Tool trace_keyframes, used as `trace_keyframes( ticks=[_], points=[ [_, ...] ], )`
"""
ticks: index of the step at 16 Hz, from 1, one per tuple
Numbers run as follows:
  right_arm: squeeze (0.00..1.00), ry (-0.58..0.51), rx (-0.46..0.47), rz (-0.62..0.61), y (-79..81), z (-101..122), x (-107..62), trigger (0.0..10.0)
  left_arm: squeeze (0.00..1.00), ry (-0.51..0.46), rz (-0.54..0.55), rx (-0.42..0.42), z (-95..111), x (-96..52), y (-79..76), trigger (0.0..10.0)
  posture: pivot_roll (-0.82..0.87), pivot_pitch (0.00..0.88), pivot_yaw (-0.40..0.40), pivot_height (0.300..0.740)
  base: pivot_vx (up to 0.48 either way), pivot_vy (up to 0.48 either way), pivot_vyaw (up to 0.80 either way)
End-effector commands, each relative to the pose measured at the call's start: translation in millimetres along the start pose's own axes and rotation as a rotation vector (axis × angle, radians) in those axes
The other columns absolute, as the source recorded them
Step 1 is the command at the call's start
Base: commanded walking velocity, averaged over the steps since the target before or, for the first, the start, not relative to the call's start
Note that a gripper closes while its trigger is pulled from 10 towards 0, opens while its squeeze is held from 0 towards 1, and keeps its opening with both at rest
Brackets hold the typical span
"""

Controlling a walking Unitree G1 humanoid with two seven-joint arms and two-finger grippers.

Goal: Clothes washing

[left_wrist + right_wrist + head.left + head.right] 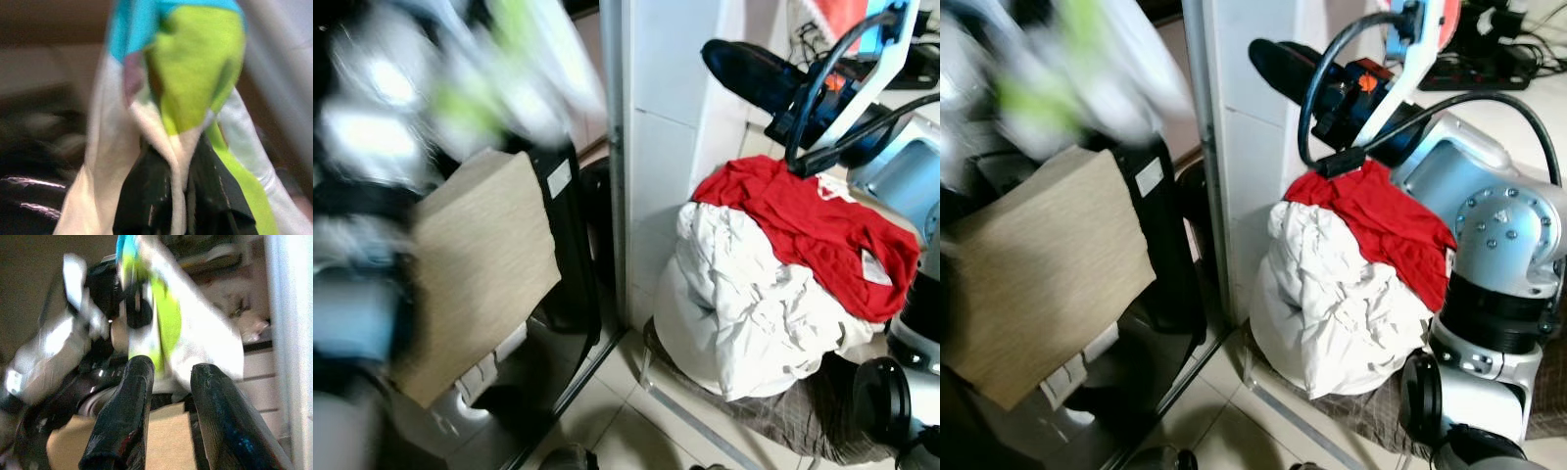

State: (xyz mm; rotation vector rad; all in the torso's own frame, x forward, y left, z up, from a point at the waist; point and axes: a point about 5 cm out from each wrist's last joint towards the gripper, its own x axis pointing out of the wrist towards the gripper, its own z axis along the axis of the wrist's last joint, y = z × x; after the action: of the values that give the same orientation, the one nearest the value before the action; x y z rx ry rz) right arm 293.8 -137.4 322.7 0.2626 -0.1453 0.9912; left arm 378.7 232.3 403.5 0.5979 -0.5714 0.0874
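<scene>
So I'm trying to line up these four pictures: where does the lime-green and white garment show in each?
Left eye view: garment, blurred, upper left, above the tan board.
Right eye view: upper left, above that board.
Left wrist view: centre, pinched in the left gripper.
Right wrist view: upper middle, beyond the open right gripper.
Shared landmark: the tan board.

A white, lime-green and blue garment (190,83) hangs up at the robot's left, blurred, with its cream fabric pinched between the left gripper's (183,191) closed black fingers. To the right a crumpled white cloth (734,304) is heaped on a seat, bulging over its front edge. A red shirt (813,230) lies draped over the top of that heap, spread toward the right.
</scene>
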Motion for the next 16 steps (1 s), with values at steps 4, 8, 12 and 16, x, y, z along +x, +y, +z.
trace_keyframes(
  ticks=[4,8,12,16],
  points=[
    [0.0,0.192,-0.066,0.007,18.5,-39,20.8,10.0,0.0,0.437,-0.149,0.355,-58,-11.2,24.2,10.0,0.0,0.0,0.071,0.74,0.0,0.0,0.0],
    [0.0,0.24,-0.061,0.056,35.6,-58,22.7,10.0,1.0,0.657,-0.203,0.337,-91,-33.0,37.6,10.0,-0.01,0.0,0.073,0.74,0.0,0.0,0.0],
    [0.0,0.263,-0.073,0.052,34.7,-61,20.7,10.0,1.0,0.738,-0.243,0.303,-102,-41.7,36.3,10.0,-0.01,0.0,0.073,0.74,0.0,0.0,0.0],
    [0.0,0.269,-0.067,-0.033,24.9,-64,20.4,10.0,1.0,0.772,-0.251,0.29,-108,-47.1,38.8,10.0,-0.01,0.0,0.069,0.74,0.0,0.0,0.0]
  ],
)
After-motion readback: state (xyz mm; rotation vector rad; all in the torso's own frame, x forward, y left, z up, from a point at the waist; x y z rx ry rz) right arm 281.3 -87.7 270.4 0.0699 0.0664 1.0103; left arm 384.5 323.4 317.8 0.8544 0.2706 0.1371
